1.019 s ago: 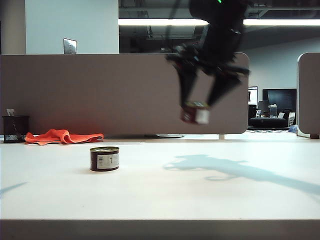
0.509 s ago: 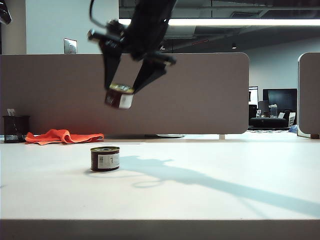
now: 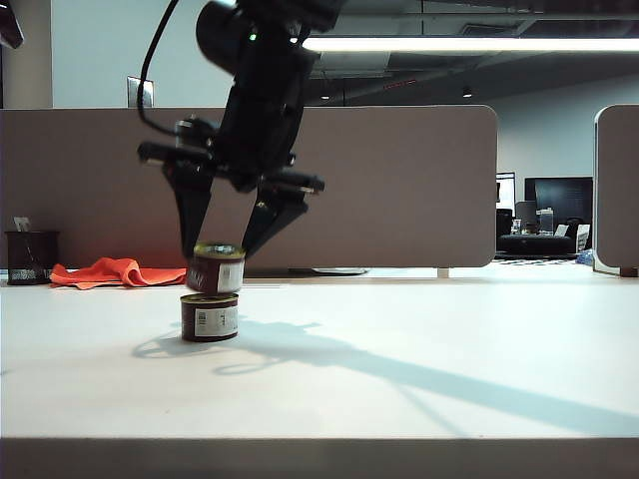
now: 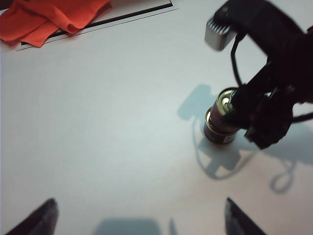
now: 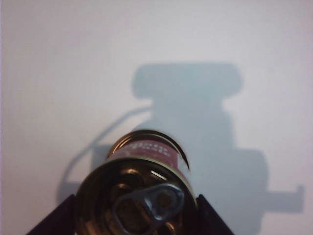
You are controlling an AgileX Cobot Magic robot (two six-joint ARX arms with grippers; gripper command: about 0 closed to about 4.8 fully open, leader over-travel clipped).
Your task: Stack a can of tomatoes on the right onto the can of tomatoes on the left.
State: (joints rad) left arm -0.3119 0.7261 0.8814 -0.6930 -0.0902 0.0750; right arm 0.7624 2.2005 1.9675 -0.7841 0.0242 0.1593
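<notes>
Above the tabletop [image 3: 419, 339], the right end effector [image 3: 220, 261] is gripping the upper tomato can [image 3: 217, 267], resting it slightly tilted on or just over the lower tomato can [image 3: 210, 316]; release is remaining. Nearby, the left end effector [image 4: 139, 218] is hovering with jaws spread, empty.
</notes>
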